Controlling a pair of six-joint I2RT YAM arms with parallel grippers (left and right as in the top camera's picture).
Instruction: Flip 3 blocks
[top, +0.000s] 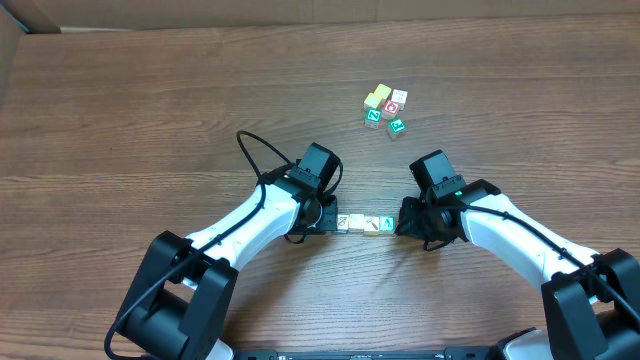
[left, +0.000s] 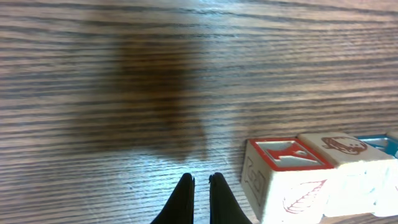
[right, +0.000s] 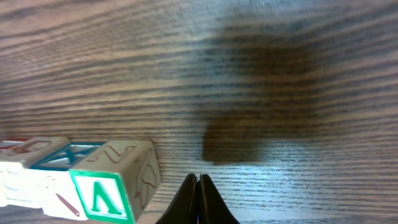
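A short row of wooden blocks lies on the table between my two grippers. Its left end is a white block with a red-framed letter on top (top: 343, 222) (left: 283, 177). A yellow-tan block (top: 369, 224) (left: 345, 149) sits in the middle, with a blue-edged face (left: 379, 144) (right: 68, 155) beside it. The right end is a block with a green letter face (top: 388, 224) (right: 112, 180). My left gripper (top: 327, 221) (left: 201, 186) is shut and empty just left of the row. My right gripper (top: 401, 226) (right: 199, 186) is shut and empty just right of it.
A loose cluster of other small cubes lies farther back on the right: a yellow one (top: 377, 97), a red-marked white one (top: 398, 99) and green ones (top: 373, 117) (top: 397, 126). Bare wooden table (top: 150, 110) stretches around them.
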